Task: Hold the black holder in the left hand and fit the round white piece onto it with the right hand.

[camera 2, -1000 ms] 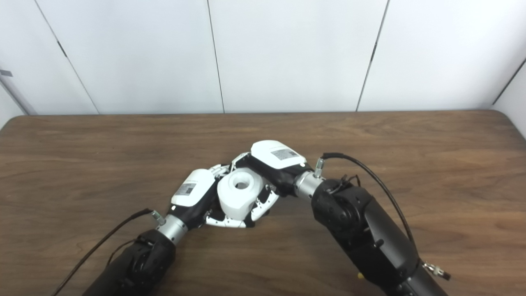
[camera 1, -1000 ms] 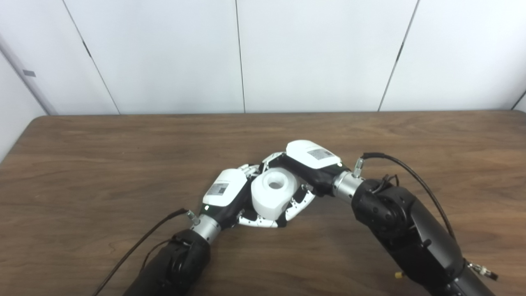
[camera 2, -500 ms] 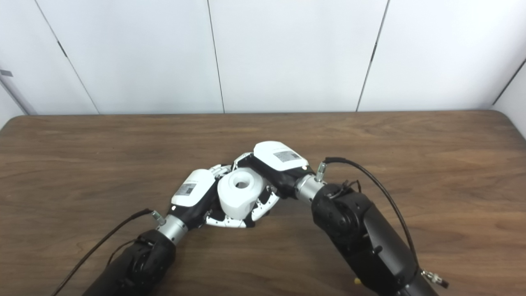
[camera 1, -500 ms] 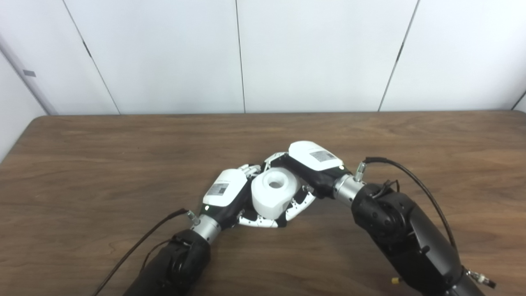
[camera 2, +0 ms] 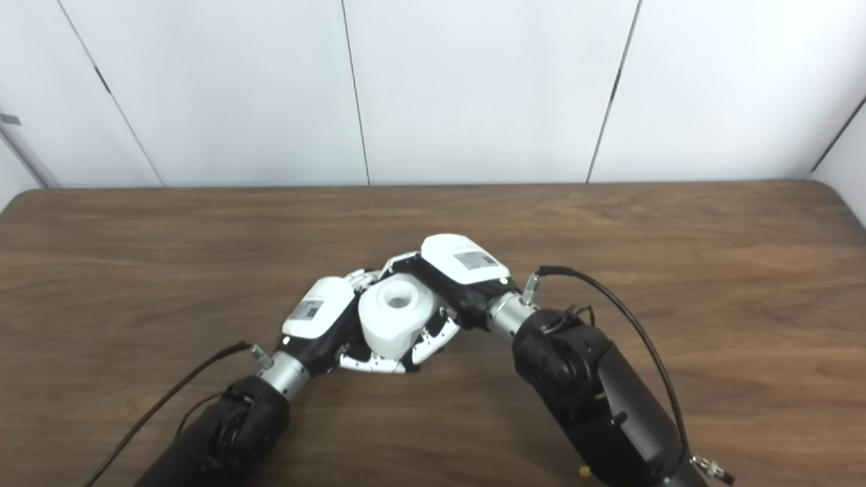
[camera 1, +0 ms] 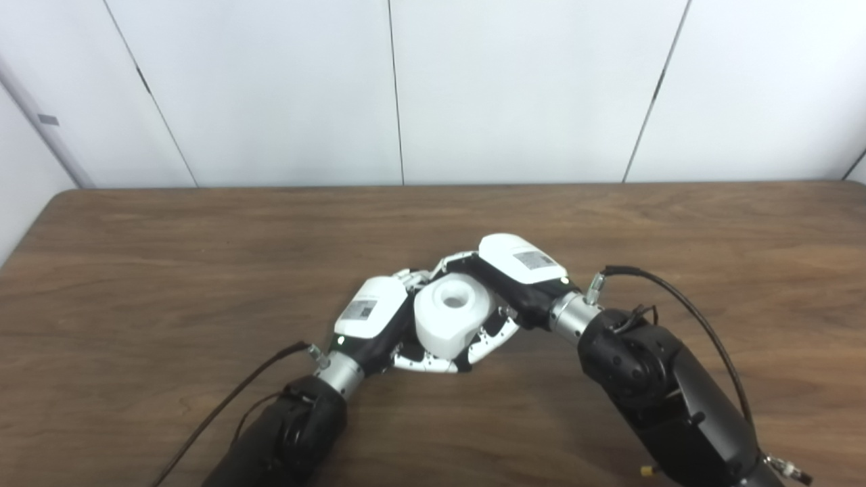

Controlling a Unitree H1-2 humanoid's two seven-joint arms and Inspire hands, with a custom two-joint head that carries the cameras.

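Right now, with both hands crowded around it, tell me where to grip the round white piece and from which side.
Grip the round white piece by its curved outer wall, coming from its right side, where the right hand already wraps it. The left hand blocks the other side, and the top face holds only an open hole, probably needed for fitting. The black holder is hidden underneath.

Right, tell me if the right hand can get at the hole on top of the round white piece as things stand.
Probably not without letting go. The right hand and the left hand both wrap the round white piece. Its top hole faces up, uncovered.
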